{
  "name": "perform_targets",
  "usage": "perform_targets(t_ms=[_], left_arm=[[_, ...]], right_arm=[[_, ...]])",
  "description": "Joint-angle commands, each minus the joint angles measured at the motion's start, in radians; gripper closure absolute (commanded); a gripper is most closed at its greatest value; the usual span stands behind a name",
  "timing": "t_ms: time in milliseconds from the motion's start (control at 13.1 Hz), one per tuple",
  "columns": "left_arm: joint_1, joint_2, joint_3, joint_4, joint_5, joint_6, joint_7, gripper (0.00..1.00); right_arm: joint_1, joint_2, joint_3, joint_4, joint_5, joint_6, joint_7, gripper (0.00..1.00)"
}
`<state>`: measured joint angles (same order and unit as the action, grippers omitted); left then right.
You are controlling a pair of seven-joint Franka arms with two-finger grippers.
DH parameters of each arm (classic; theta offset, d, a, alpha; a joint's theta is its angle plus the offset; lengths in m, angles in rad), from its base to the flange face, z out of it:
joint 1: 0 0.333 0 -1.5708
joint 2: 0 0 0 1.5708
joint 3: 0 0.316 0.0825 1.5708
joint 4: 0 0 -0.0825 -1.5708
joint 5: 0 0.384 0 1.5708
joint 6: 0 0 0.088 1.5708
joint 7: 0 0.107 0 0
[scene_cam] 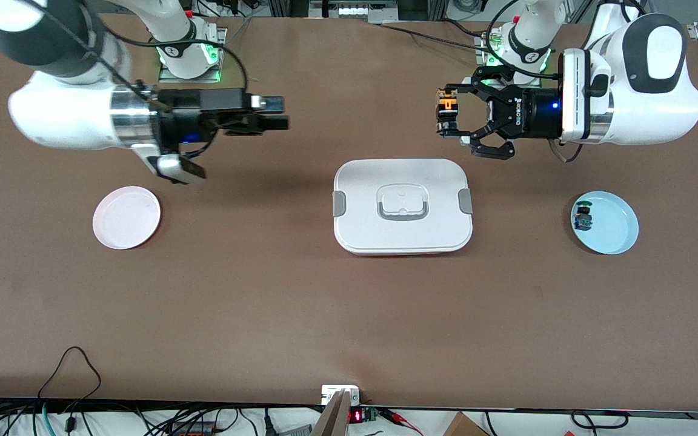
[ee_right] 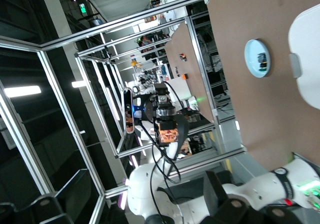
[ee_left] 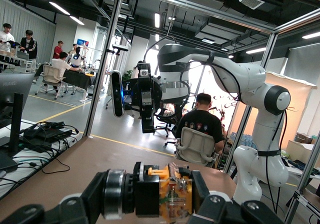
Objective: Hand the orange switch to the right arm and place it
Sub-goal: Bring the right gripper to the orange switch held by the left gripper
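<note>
Front view: my left claw (scene_cam: 446, 118), raised above the counter (scene_cam: 276, 303), pinches the orange switch (scene_cam: 448, 105); right claw (scene_cam: 270, 115), also raised, fingers parted, empty.
Left wrist view: orange switch (ee_left: 170, 194) tiny, rigid, light.
Right wrist view: I'd grip its exposed end.

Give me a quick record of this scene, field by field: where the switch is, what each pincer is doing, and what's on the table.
orange switch: held in the left pincer, above the table
right pincer: in the air, pointed toward the left pincer, apart from it
white lidded box: mid-table
pink plate: toward the right arm's end
blue plate: toward the left arm's end, holding the green-capped switch
</note>
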<state>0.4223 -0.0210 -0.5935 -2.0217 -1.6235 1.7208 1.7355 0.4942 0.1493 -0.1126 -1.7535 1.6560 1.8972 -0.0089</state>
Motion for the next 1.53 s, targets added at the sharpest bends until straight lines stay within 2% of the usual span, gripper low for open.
perform_targets(t_ms=[0,153,306,535,765,1070,1300,1453], left_arm=[[0.015,-0.011,-0.015,-0.006,-0.032,0.003,0.003,0.99],[0.015,-0.011,-0.015,-0.006,-0.032,0.003,0.003,0.99],[0.015,-0.011,-0.015,-0.006,-0.032,0.005,0.003,0.99],[0.015,-0.011,-0.015,-0.005,-0.032,0.005,0.003,0.99],[0.015,-0.011,-0.015,-0.005,-0.032,0.005,0.003,0.99],[0.015,-0.011,-0.015,-0.003,-0.036,0.005,0.003,0.99],[0.015,-0.011,-0.015,-0.003,-0.036,0.003,0.003,0.99],[0.015,-0.011,-0.015,-0.005,-0.036,0.005,0.003,0.98]], right_arm=[[0.076,0.045,-0.007,0.020,0.115,0.087,-0.008,0.00],[0.116,0.078,-0.007,0.050,0.143,0.120,-0.011,0.00],[0.145,0.142,-0.007,0.127,0.151,0.125,-0.042,0.00],[0.210,0.220,-0.007,0.236,0.169,0.230,-0.042,0.00],[0.257,0.311,-0.007,0.342,0.196,0.272,-0.051,0.00],[0.286,0.352,0.004,0.416,0.199,0.328,-0.049,0.00],[0.328,0.368,0.031,0.439,0.254,0.442,-0.051,0.00],[0.339,0.368,0.034,0.437,0.255,0.447,-0.051,0.00]])
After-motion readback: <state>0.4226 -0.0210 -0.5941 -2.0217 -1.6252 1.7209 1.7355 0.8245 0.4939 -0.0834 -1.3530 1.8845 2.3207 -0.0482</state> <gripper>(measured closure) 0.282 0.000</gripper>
